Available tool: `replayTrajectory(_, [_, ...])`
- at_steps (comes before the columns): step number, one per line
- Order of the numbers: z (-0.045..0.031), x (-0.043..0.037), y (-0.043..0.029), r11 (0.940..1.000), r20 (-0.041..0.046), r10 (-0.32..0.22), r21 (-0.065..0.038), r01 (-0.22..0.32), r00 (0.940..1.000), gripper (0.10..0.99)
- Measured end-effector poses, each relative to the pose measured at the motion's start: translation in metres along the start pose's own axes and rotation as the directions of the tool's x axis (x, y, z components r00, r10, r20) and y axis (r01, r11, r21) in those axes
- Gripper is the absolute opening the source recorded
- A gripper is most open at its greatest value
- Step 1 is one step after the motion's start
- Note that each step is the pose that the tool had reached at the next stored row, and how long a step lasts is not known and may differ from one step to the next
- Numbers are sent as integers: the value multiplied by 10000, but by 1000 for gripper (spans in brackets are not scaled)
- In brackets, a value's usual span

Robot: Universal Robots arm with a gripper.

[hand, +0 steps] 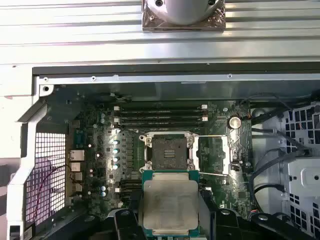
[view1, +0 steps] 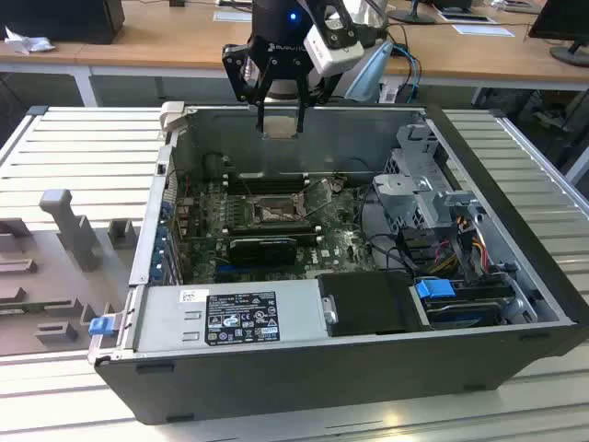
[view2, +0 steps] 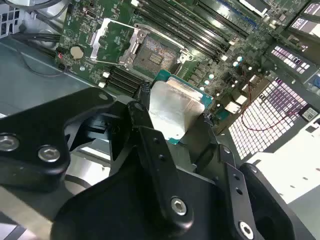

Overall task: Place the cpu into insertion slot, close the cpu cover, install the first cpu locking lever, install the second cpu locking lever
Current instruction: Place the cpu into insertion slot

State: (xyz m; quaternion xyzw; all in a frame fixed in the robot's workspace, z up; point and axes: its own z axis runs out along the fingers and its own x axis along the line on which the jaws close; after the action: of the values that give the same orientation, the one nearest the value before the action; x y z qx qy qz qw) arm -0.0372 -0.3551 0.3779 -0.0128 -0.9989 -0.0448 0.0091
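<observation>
The gripper (view1: 280, 127) is closed on the cpu (view2: 172, 112). Its black fingers (view2: 145, 100) press on two opposite edges of the chip, and the pale silvery top faces both wrist cameras. In the exterior view the gripper hangs over the far wall of the open computer case (view1: 304, 378), well above the green motherboard (view1: 342, 244) and touching nothing inside.

Below it, apart from the chip, lies the insertion slot (hand: 167, 150) – a square socket with a silvery metal frame, its dark contact field bare. The cpu cover (hand: 215, 155) is swung open and lies just beside the slot, on its hinged side (green board shows through its central window).

The long black memory slots (hand: 160, 112) run in parallel beside the socket, on the side toward the far case wall. Nearer the exterior camera a grey power supply (view1: 230, 318) sits along the case's front edge, and the case itself rests on a ribbed metal table (view1: 83, 147).
</observation>
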Motion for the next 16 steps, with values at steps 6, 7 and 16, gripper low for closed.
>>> replayTrajectory(6, [3,0,0,9981,56,622,7,-622,9980,529])
replayTrajectory(7, [4,0,0,9972,66,742,5,-742,9972,529])
replayTrajectory(16, [44,-1,-10,9954,-13,955,11,-955,9954,529])
